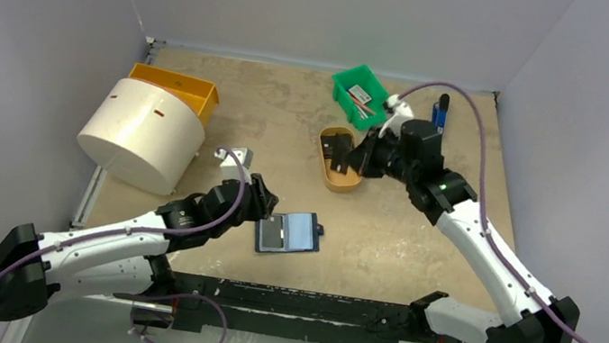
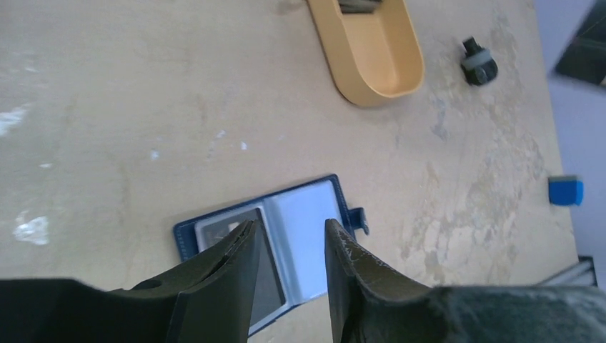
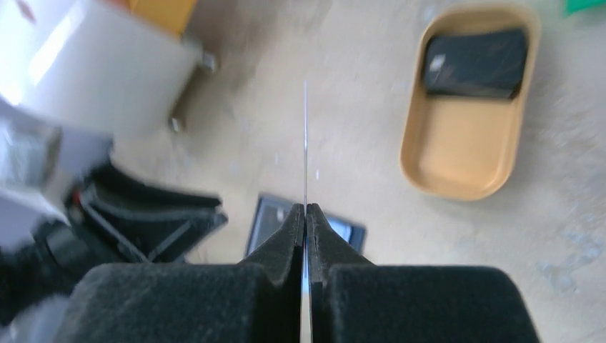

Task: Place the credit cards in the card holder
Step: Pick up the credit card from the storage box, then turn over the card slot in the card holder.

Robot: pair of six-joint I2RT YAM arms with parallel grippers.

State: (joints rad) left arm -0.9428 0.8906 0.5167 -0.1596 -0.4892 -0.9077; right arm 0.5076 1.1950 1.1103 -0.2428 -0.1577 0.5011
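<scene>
The navy card holder [image 1: 289, 233] lies open on the table with its pale blue lining [image 2: 300, 214] up, and a dark card [image 2: 218, 230] sits in its left pocket. My left gripper [image 2: 289, 225] hovers just over it, open, with nothing between the fingers. My right gripper [image 3: 305, 209] is shut on a credit card [image 3: 305, 143], which I see edge-on as a thin line rising from the tips. In the top view that gripper [image 1: 347, 155] hangs over the tan oval tray [image 1: 344, 187]. More dark cards [image 3: 475, 64] lie in the tray's far end.
A green bin [image 1: 360, 95] stands at the back, with an orange bin [image 1: 177, 87] and a big white cylinder [image 1: 142, 134] at the left. A small black object [image 2: 479, 64] and a blue block [image 2: 566, 191] lie right of the tray.
</scene>
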